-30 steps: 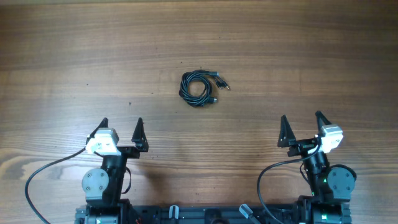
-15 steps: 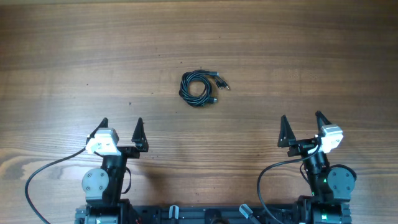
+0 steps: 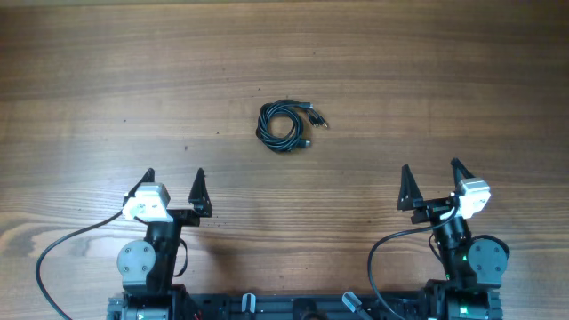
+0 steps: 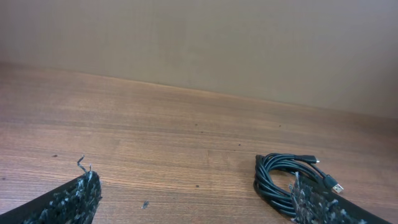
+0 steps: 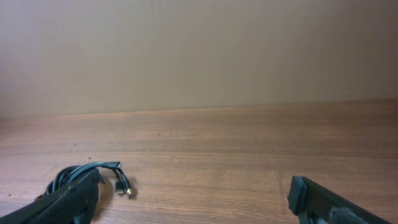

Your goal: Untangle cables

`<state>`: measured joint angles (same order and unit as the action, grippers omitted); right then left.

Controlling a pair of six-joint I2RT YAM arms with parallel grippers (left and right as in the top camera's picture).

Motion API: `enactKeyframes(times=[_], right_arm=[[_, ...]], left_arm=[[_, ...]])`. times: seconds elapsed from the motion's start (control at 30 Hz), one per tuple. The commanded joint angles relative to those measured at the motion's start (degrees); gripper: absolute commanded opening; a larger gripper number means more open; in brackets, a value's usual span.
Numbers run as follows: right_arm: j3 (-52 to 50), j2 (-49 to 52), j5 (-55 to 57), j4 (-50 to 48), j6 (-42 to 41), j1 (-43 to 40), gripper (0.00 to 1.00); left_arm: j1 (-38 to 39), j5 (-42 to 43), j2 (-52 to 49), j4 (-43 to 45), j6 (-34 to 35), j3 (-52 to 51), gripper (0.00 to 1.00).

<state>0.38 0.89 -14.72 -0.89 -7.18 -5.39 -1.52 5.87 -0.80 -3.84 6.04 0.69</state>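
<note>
The cables (image 3: 286,126) lay on the counter (image 3: 89,80) slightly above the centre of the overhead frame, well apart from both hands. The left hand (image 3: 173,175) stood at the lower left of that frame, with the cables above it and to the right. The right hand (image 3: 430,166) stood at the lower right, with the cables above it and to the left. Each hand was spread fully wide and gripped nothing; neither touched the cables.

In the left wrist frame the cables (image 4: 277,177) appeared at the lower right, partly hidden behind the finger (image 4: 317,208) at that side of the frame. In the right wrist frame they appeared at the lower left, partly behind a finger there.

The cables were thin black cords wound into one compact round coil of several overlapping turns. Short plug ends (image 3: 315,116) projected from the upper right of the coil in the overhead frame. One plug tip (image 4: 336,186) was pale and metallic. The number of separate cords could not be determined.
</note>
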Motion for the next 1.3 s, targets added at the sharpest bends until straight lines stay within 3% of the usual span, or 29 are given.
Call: enactKeyframes(times=[0.0, 0.13, 0.37, 0.87, 1.27], right_arm=[[-0.1, -0.3, 0.4, -0.3, 0.9, 0.2, 1.00], [-0.1, -0.3, 0.3, -0.3, -4.7, 0.2, 1.00], [-0.1, -0.3, -4.5, -1.0, -21.7, 0.2, 1.00], [0.4, -0.3, -16.4, -2.1, -13.8, 0.2, 1.00], [2.6, 0.9, -18.4, -1.8, -10.1, 0.2, 1.00]], left_arm=[[-0.2, -0.6, 0.4, -0.2, -1.1, -0.4, 1.00], [-0.2, -0.6, 0.4, -0.2, -1.1, -0.4, 1.00], [-0.2, -0.6, 0.4, -0.2, -1.1, -0.4, 1.00], [-0.2, -2.3, 0.4, 1.7, -1.3, -0.4, 1.00], [-0.2, -2.2, 0.4, 4.5, -1.3, -0.2, 1.00]])
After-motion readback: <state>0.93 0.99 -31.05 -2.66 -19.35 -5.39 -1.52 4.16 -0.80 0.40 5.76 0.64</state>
